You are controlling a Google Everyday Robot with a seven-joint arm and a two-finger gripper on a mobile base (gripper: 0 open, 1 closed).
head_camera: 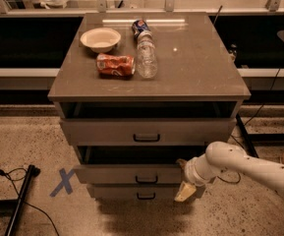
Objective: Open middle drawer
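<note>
End effector point(183, 179) at the right end of the middle drawer point(122, 174) front; open

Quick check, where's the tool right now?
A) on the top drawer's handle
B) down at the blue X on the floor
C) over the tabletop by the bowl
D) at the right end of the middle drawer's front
D: the tool sits against the right end of the middle drawer front, well below the tabletop.
</note>
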